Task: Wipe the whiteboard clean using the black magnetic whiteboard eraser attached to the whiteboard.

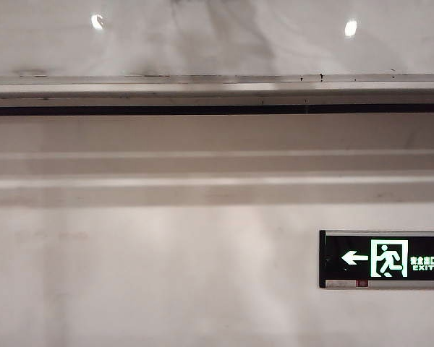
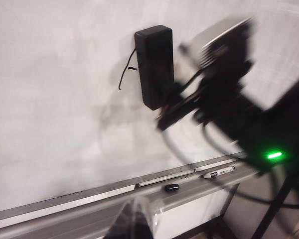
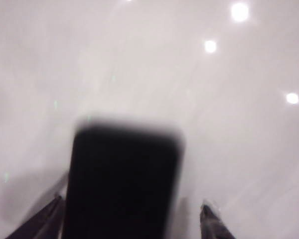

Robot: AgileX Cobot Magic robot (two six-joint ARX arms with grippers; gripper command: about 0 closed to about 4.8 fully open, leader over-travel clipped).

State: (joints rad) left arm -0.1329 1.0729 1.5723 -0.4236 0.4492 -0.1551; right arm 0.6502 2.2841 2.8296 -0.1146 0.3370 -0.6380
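While most surfaces carry no writing, the exit sign [image 1: 383, 259] at the lower right of the exterior view reads "EXIT" beneath small Chinese characters, beside a white arrow pointing left and a running figure lit green. The marker [image 2: 217, 173] lying in the silver-grey tray [image 2: 89, 199] under the board has print on its barrel, too small to read; a black cap [image 2: 172, 187] lies in the same tray, a little apart from it.

The whiteboard [image 2: 55, 99] fills most of the left wrist view, with the black magnetic whiteboard eraser [image 2: 155, 65] stuck upright on it in the upper middle, a thin black squiggle just beside it. The right gripper [image 2: 172, 112], blurred, sits at the eraser's lower end. In the right wrist view its two fingers [image 3: 217, 221] stand spread wide at the bottom of the frame with the eraser between them; whether either finger touches it cannot be told. The left gripper [image 2: 134, 221] shows as a dark shape at the bottom middle of its own view, fingers closed together on nothing, well away from the eraser.
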